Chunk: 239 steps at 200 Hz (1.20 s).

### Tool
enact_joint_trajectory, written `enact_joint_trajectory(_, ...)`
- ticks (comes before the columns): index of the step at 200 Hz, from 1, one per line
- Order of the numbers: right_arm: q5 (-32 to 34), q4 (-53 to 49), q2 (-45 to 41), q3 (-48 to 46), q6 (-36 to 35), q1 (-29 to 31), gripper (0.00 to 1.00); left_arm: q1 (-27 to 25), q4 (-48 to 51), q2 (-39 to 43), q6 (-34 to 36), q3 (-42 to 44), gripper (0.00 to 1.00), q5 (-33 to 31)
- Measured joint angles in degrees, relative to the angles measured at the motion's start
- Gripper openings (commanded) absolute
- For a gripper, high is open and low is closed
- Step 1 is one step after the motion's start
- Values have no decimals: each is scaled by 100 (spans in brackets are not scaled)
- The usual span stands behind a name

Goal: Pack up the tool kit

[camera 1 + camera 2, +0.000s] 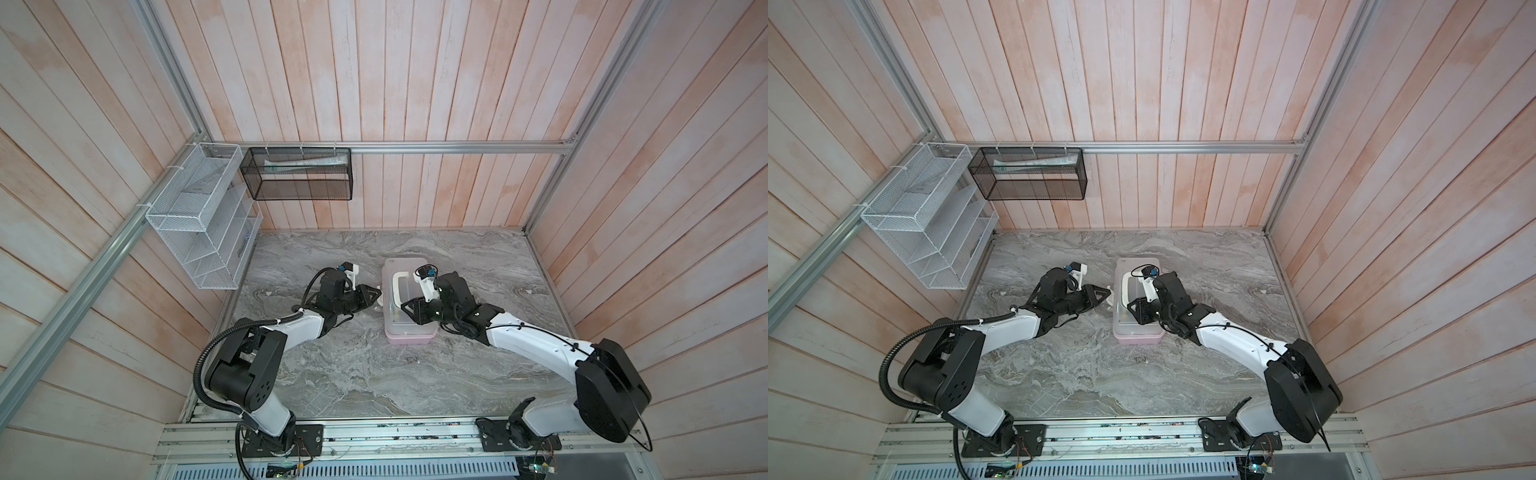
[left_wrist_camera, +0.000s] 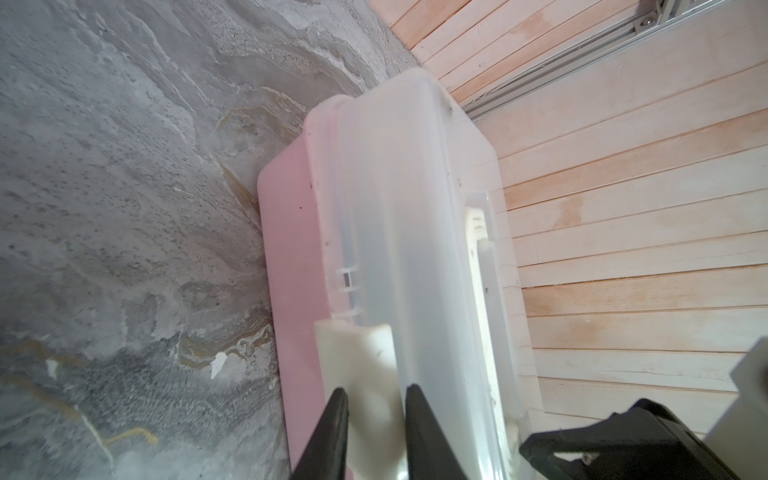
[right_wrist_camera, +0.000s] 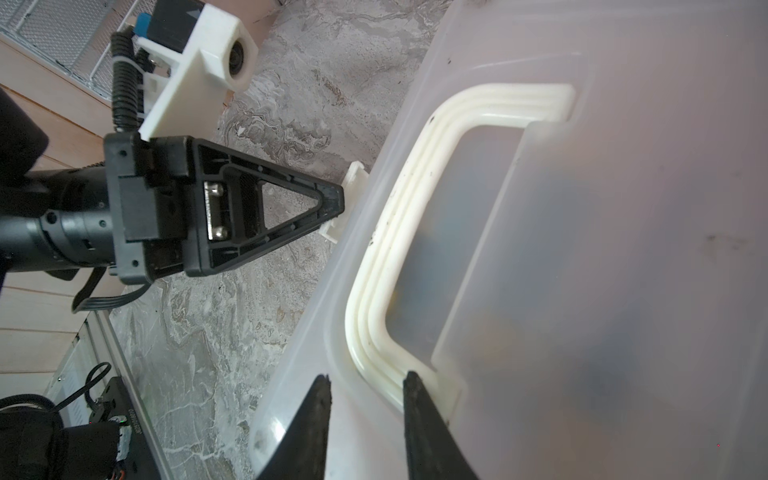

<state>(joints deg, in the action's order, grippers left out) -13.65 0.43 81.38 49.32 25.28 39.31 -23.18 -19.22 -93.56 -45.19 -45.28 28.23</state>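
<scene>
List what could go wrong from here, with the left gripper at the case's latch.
1. The left gripper straddles the white latch with little margin. The latch could slip out before it snaps home, leaving the lid unsecured.
2. A sideways push could slide the case on the smooth table. The right gripper sits only at the lid's edge by the handle and might skid off.
</scene>
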Motion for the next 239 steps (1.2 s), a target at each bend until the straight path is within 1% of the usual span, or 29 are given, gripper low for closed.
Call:
enact_joint_trajectory(31, 11, 0, 0, 0, 0, -2, 33, -24, -7, 0, 11, -17, 23, -24)
enact_joint_trajectory(53, 33, 0, 0, 0, 0, -4, 32, -59, -31, -28, 20, -61, 23, -11)
enact_joint_trajectory(73, 50, 2, 0, 0, 0, -4, 32, -203, -57, -70, 46, -109, 23, 4)
enact_joint_trajectory(126, 72, 33, 17, 0, -2, -15, 32, -234, -118, -173, 55, -151, 23, -2)
enact_joint_trajectory(152, 70, 76, 39, 0, -2, -15, 32, -262, -81, -203, 96, -201, 28, -46)
enact_joint_trajectory(239, 74, 216, 144, 0, 0, -48, 31, -310, -52, -352, 120, -221, 28, -210)
